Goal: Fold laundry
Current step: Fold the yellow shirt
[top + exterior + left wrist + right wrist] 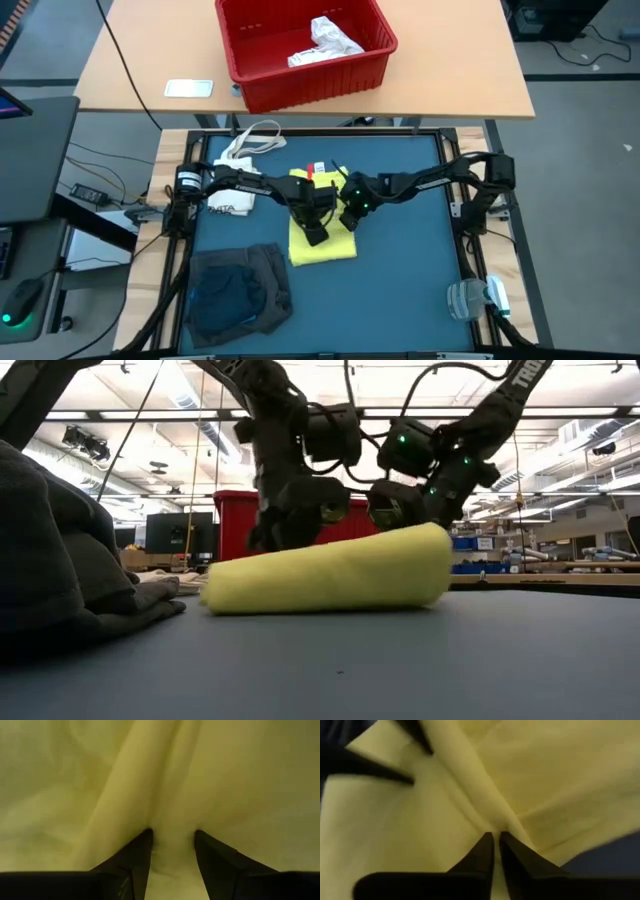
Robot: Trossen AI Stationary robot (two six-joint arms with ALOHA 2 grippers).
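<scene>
The long yellow garment [325,243] lies folded in the middle of the blue table, a low thick bundle in the low view [330,575]. Both grippers are down on its middle. My left gripper [316,233] is on the cloth's left half and is part open around a ridge of it [172,845]. My right gripper [349,219] is just to its right, fingers nearly together on a fold [495,840]. A dark grey and navy pile [238,290] rests on the table's near left corner. My left gripper has a raised ridge of the yellow cloth [172,827] between its two fingers [140,852], coming from above; the ridge runs away from the fingertips. The garment lies on the table. My right gripper pinches a narrow fold of the yellow garment [496,829] between its nearly closed fingers [482,852], slanting down from the table's right. Creases fan out from the pinch, and the rest of the cloth lies on the table.
A cream tote bag [245,150] lies at the far left of the table. A clear plastic item with green trim [476,298] sits near the right near corner. On the wooden table behind, a red bin [300,45] holds white cloth [325,45].
</scene>
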